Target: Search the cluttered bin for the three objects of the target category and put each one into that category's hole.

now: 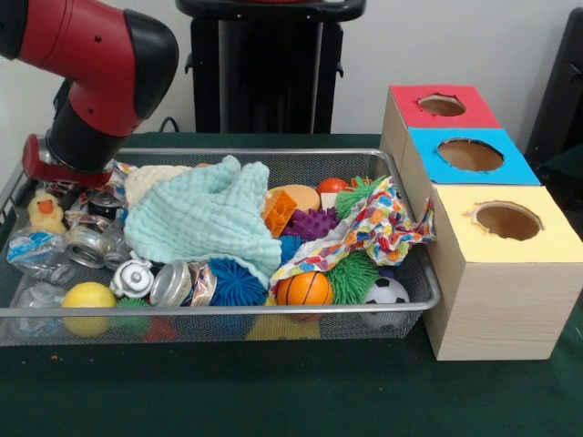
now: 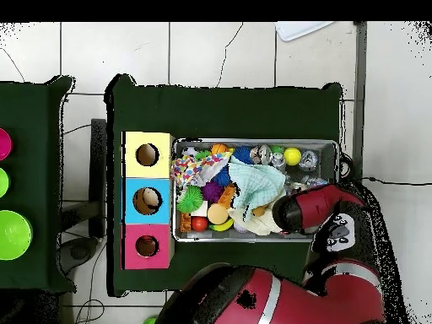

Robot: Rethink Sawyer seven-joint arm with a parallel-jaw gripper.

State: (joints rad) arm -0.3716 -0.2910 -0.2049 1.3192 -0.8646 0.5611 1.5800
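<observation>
The silver wire mesh bin (image 1: 392, 168) is full of toys, and it also shows in the overhead view (image 2: 336, 152). A yellow duck (image 1: 44, 211) sits at its left end. A cream cloth (image 1: 150, 179) lies at the far side, partly under a mint cloth (image 1: 205, 218). The tiger is hidden. My gripper (image 1: 75, 177) hangs from the red and black arm low over the bin's far left corner, just beside the duck; its tips are hidden. The red-topped hole (image 1: 442, 105) is on the far end of the wooden box (image 1: 492, 300), and shows in the overhead view (image 2: 147, 245).
Blue-topped (image 1: 469, 155) and yellow-topped (image 1: 507, 220) holes are nearer on the same box. In the bin lie crushed cans (image 1: 86, 244), spiky balls (image 1: 237, 282), a yellow ball (image 1: 88, 299), a small basketball (image 1: 304, 289), a soccer ball (image 1: 386, 291) and a patterned cloth (image 1: 373, 223).
</observation>
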